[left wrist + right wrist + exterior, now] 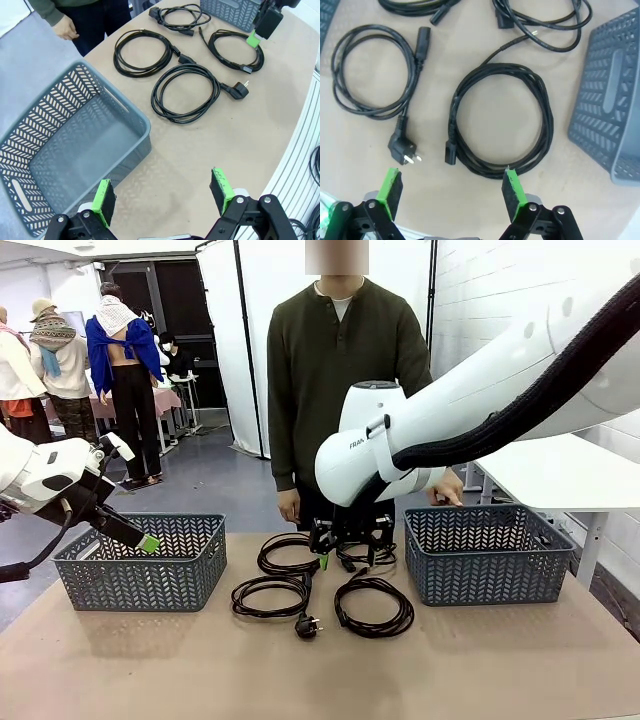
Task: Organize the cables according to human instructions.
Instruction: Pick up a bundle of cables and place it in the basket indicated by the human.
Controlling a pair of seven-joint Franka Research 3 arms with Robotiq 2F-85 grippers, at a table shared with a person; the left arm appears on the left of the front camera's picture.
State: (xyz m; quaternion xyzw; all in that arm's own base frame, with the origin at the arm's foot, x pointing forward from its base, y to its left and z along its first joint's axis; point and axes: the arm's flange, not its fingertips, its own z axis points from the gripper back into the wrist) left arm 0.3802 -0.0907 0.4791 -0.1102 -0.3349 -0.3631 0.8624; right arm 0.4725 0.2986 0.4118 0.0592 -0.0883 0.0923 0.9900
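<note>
Sorting status: four cables (546, 117) between baskets (140, 570), all pending.
Left gripper (161, 180): fingers spread, empty.
Right gripper (452, 180): fingers spread above cables.

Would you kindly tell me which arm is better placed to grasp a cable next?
Right, I'd judge. The right gripper hangs open directly over a coiled cable, while the left gripper, also open, sits by the left basket, farther away.
</note>
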